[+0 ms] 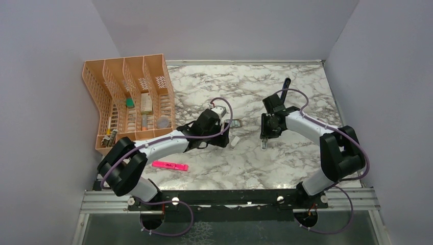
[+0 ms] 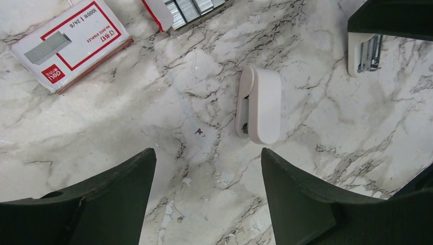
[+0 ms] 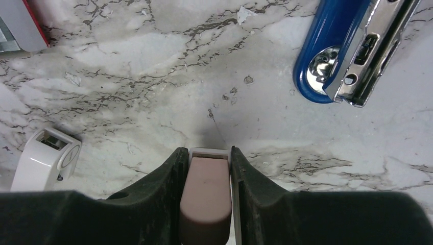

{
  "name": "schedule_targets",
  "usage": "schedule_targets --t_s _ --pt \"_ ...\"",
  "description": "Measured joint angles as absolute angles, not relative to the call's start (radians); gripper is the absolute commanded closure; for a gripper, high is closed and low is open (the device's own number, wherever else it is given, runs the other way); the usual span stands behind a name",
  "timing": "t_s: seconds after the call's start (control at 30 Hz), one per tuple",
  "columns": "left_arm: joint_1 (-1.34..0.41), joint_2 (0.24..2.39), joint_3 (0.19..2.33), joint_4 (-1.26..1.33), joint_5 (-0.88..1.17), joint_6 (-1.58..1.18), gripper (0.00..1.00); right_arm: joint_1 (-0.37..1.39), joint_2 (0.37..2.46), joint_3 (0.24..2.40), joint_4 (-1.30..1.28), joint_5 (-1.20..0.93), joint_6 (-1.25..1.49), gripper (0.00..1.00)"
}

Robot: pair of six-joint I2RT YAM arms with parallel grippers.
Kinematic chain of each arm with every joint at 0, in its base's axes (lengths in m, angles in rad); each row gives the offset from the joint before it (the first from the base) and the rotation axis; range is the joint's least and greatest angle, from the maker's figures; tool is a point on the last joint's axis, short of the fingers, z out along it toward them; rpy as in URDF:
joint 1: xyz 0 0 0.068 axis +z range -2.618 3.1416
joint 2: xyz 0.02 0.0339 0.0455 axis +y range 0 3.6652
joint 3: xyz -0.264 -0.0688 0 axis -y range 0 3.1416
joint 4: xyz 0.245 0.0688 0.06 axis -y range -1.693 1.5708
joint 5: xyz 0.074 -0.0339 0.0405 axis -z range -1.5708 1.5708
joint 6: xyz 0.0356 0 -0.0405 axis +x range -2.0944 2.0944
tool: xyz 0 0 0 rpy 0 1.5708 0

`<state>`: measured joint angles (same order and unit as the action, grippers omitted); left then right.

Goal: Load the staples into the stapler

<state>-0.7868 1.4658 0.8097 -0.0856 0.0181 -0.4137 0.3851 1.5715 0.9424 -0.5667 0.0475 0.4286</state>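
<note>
The staples (image 2: pixel 191 7) lie as silvery strips in a small tray at the top edge of the left wrist view, beside their red-and-white box (image 2: pixel 71 41); from above the tray (image 1: pixel 236 123) sits mid-table. The blue stapler (image 3: pixel 332 51) lies open on the marble at the top right of the right wrist view, its metal channel showing. My left gripper (image 2: pixel 208 155) hovers open over bare marble, with nothing between its fingers. My right gripper (image 3: pixel 208 151) is shut on a small peach-pink stapler (image 3: pixel 207 196) with a white base, apart from the blue one.
A small white capsule-shaped piece (image 2: pixel 260 104) lies just beyond my left fingertips. A bright pink highlighter (image 1: pixel 170 165) rests near the front left. An orange mesh organizer (image 1: pixel 127 97) stands at the back left. Walls close in the table on three sides.
</note>
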Motion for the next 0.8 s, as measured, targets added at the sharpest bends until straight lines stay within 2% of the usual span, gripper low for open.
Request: schedule_targets --t_s 0.27,0.8 --pt "-0.787 1.525 0.820 -0.108 0.048 -0.403 0.24 0.385 1.619 0.963 -0.564 0.051 0.422 0.62" --pt "-0.787 1.588 0.885 -0.106 0.084 -0.393 0.21 0.385 1.618 0.961 -0.555 0.067 0.400 0.41"
